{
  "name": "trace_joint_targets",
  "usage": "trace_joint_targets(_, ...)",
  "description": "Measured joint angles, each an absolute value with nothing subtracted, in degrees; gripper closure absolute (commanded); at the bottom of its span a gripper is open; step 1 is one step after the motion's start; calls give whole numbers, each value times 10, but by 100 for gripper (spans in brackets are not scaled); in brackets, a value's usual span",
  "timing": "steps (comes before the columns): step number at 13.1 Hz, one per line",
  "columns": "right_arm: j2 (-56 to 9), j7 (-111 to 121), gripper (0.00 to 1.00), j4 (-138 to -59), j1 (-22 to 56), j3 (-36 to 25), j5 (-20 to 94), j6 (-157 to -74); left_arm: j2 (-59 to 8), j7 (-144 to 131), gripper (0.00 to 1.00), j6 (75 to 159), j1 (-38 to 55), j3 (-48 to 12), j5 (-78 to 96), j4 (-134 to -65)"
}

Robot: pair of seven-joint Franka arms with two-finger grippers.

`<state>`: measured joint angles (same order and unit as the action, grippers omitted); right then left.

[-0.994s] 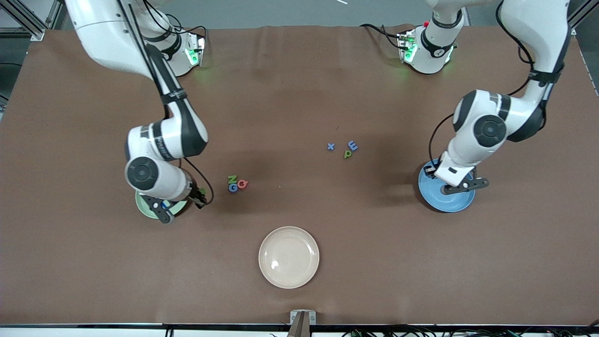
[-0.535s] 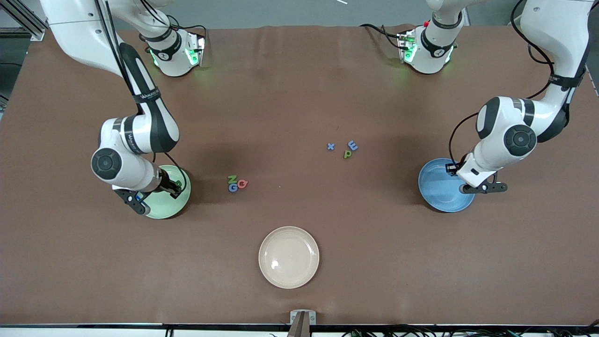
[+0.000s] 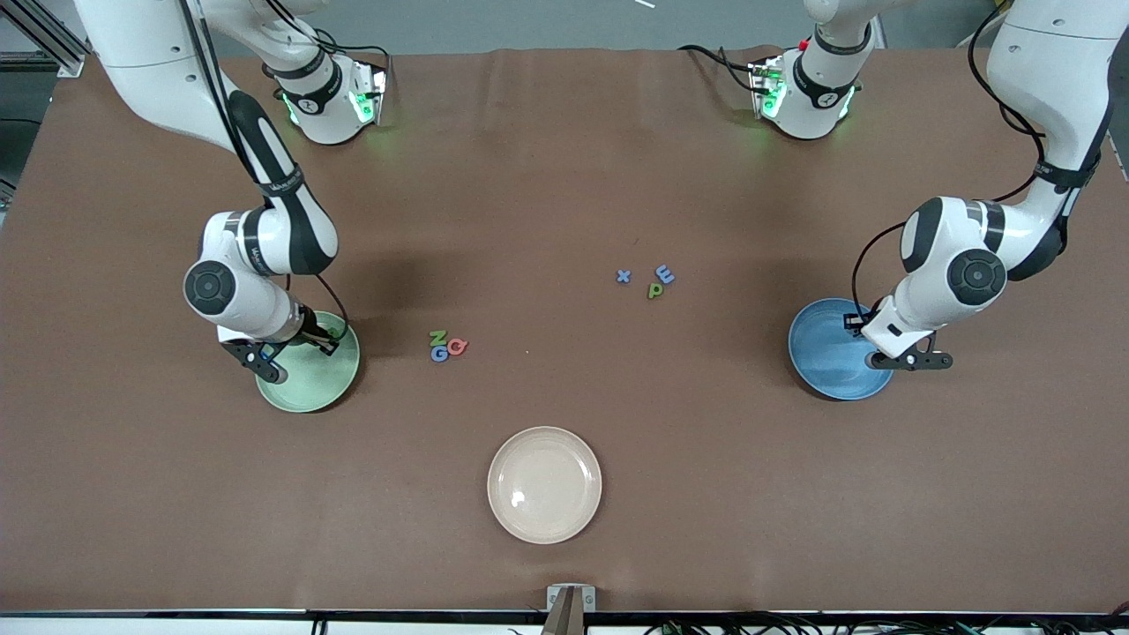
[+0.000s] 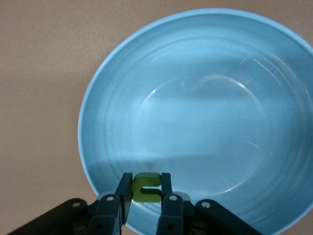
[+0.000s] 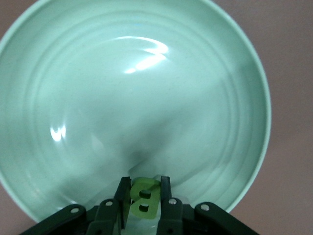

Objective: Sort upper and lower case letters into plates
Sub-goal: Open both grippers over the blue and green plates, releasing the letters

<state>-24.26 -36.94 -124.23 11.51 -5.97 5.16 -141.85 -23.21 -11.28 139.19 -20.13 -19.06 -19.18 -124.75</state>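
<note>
Letters remain loose mid-table: a trio (image 3: pixel 447 346) nearer the green plate (image 3: pixel 326 388) and another trio (image 3: pixel 648 280) farther back, toward the blue plate (image 3: pixel 825 366). Right gripper (image 5: pixel 142 198) hangs over the green plate's rim, fingers clamped on a green letter (image 5: pixel 145 197). Left gripper (image 4: pixel 146 188) hangs over the blue plate's rim, fingers clamped on a green letter (image 4: pixel 146 187). Judgement: each letter sits directly above its plate, so release is next.

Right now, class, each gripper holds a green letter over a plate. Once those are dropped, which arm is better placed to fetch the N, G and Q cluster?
The right arm. Its right gripper is over the light green plate, beside the N, G, Q cluster. The left gripper is over the blue plate, at the left arm's end.
</note>
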Motion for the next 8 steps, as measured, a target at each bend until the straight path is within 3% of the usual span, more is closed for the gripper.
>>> trace_joint_targets(1,-243,-363,69,-1243,110,-60,52,-1418,-233,-113,96,1393,-202,-191,-195,-1247)
trace_joint_targets(2,-243,-361,7,-1244,108,-60,52,-1418,-235,-113,95,1394,-202,-191,-203,-1247)
trace_joint_targets(3,-243,-359,0,-1244,108,-60,52,-1418,-236,-113,94,1397,-202,-191,-207,-1247)
trace_joint_targets(8,-235,-362,0,-1216,111,-53,52,-1380,-247,-113,92,1406,-210,-191,-211,-1247)
